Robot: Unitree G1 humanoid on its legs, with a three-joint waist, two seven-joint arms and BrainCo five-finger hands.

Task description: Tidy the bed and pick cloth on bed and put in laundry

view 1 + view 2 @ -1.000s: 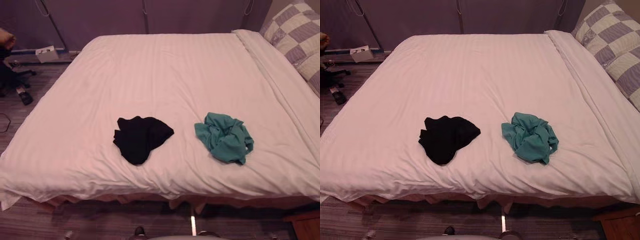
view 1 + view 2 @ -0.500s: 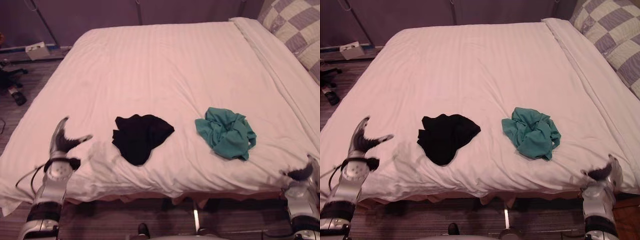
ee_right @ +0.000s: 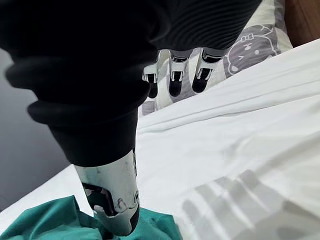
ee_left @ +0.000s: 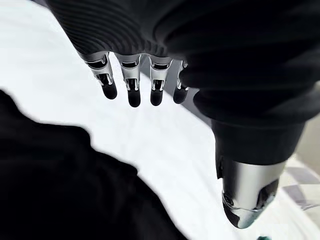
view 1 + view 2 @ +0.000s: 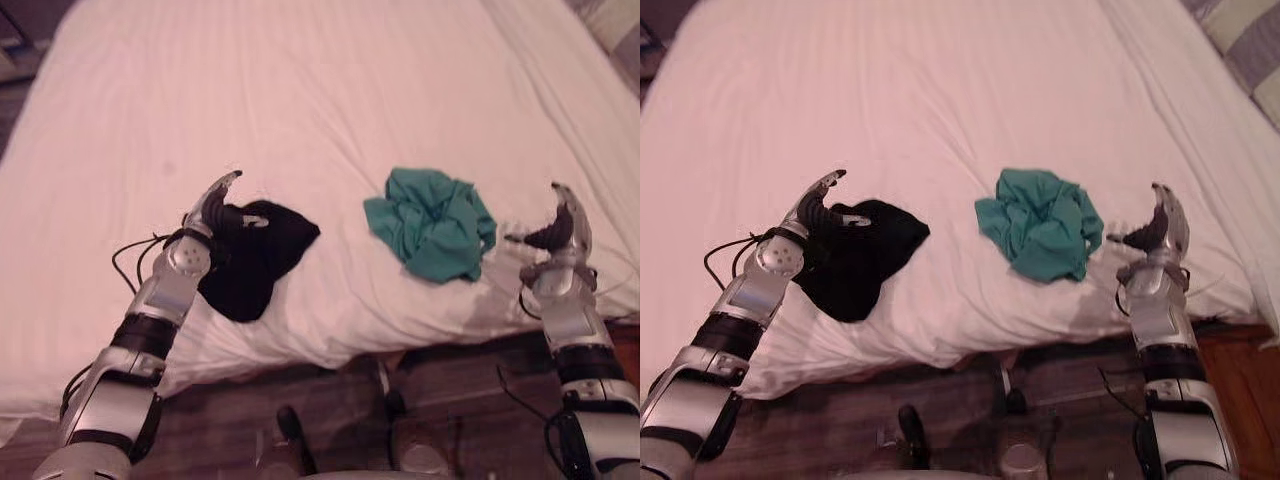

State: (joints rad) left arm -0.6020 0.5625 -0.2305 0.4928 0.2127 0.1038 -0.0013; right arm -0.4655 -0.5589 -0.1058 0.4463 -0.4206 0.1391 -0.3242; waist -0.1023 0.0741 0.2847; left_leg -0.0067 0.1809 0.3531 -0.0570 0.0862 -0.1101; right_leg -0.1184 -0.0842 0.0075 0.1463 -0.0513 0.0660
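Left hand (image 5: 208,212), open, over black cloth (image 5: 262,262) at seven o'clock on the bed (image 5: 300,90); right hand (image 5: 562,226), open, beside teal cloth (image 5: 432,222), seemingly poised to grab.

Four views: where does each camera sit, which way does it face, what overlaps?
Left eye view: on the head, looking down at the bed; both arms, left robot hand by the black cloth, right robot hand near the green cloth.
Right eye view: beside it, same scene.
Left wrist view: along its open fingers, over the black cloth.
Right wrist view: past its thumb to the green cloth and a pillow.
Shared: each wrist view repeats one cloth.
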